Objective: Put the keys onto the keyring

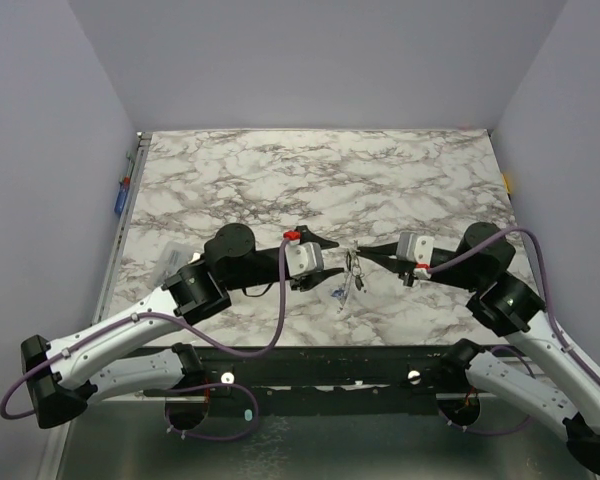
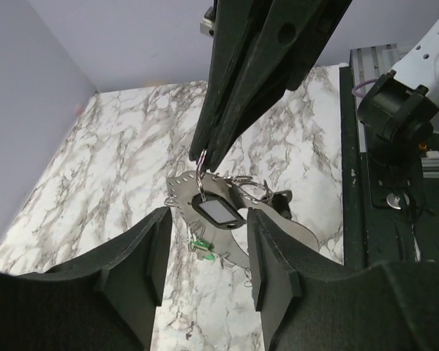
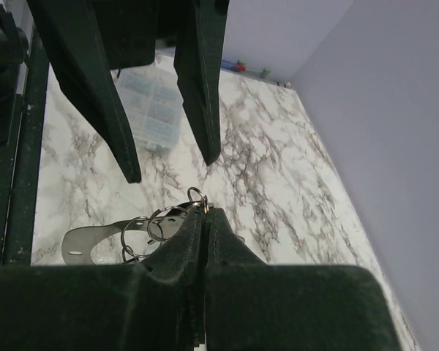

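My right gripper (image 3: 205, 213) is shut on the keyring (image 3: 197, 197), a small wire loop pinched at its fingertips. In the left wrist view the right gripper's fingers (image 2: 234, 102) come down from the top and hold the keyring (image 2: 202, 161). A dark tag with a pale window (image 2: 216, 212) hangs from the keyring. The keys (image 1: 349, 282) dangle in a bunch below it, with a green tag (image 2: 203, 248) and several wire rings (image 3: 143, 228). My left gripper (image 2: 207, 217) is open and faces the right gripper (image 1: 364, 251), with its jaws on either side of the hanging tag and not touching it.
A clear compartment box (image 3: 150, 102) lies on the marble table (image 1: 310, 180) beside the left arm (image 1: 225, 262). The black frame rail (image 1: 330, 365) runs along the near edge. The walls close in on three sides.
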